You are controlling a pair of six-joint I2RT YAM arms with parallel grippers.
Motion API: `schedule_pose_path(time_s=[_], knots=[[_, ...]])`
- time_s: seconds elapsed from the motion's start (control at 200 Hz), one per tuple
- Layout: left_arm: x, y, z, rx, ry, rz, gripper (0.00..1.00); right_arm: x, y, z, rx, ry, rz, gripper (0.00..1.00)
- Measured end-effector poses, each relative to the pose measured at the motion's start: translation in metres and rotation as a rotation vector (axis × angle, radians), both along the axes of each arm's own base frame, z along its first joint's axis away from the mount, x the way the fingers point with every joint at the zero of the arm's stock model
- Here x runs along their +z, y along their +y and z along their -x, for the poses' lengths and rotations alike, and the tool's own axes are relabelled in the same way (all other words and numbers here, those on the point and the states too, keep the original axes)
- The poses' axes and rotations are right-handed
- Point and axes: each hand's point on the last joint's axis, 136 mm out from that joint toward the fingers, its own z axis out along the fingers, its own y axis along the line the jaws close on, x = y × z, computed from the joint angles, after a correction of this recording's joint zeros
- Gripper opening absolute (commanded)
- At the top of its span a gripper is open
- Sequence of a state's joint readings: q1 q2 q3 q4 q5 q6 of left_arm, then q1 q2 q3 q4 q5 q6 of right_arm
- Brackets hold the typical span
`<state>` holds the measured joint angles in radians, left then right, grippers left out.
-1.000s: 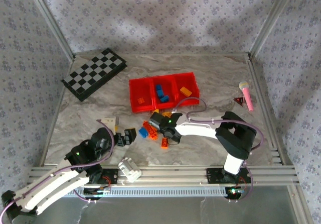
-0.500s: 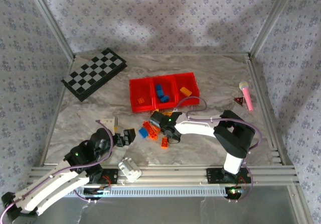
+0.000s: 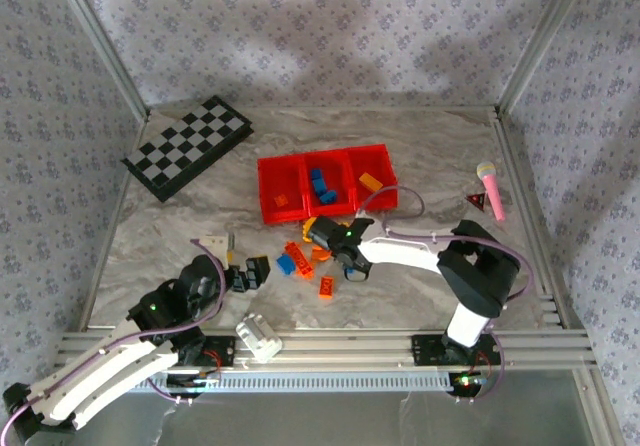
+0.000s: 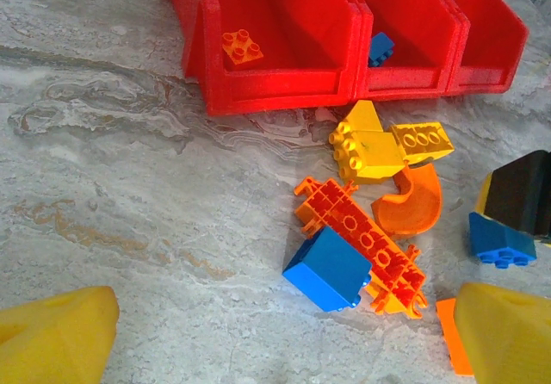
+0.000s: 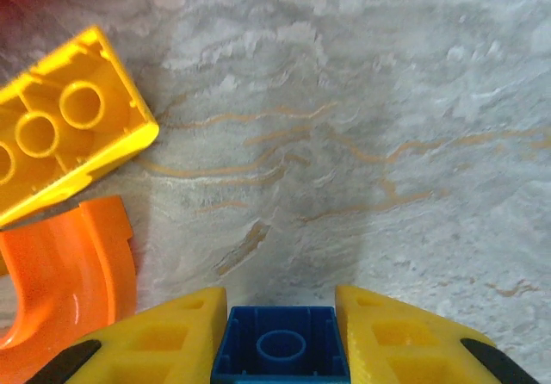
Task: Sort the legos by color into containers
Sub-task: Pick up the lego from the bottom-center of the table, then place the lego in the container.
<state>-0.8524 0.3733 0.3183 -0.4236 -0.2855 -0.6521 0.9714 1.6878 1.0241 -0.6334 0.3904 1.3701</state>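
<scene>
Legos lie loose on the marble table just in front of the red tray, yellow, orange and blue pieces touching in a heap, while a small orange brick sits in the left compartment and blue ones in the middle one. Right gripper is clenched on a blue brick beside an orange curved piece and a yellow brick; left gripper hangs released, fingers wide apart, near the heap.
</scene>
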Motion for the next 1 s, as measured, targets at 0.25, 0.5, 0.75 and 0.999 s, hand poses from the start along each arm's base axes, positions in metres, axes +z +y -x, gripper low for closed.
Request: schedule_pose_path(time_s=[0.25, 0.5, 0.75, 0.999], knots=[[-0.002, 0.0, 0.0, 0.0, 0.006, -0.007, 1.0, 0.034, -0.012, -0.025, 0.035, -0.093, -0.017, 0.11], [-0.007, -0.001, -0.001, 0.001, 0.022, -0.025, 1.0, 0.077, -0.028, -0.082, 0.09, -0.217, -0.017, 0.1], [-0.011, -0.001, -0.001, 0.002, 0.037, -0.037, 1.0, 0.136, -0.005, -0.167, 0.204, -0.36, -0.078, 0.1], [-0.01, -0.002, -0.001, 0.006, 0.041, -0.024, 1.0, 0.113, 0.027, -0.221, 0.378, -0.321, -0.097, 0.11]])
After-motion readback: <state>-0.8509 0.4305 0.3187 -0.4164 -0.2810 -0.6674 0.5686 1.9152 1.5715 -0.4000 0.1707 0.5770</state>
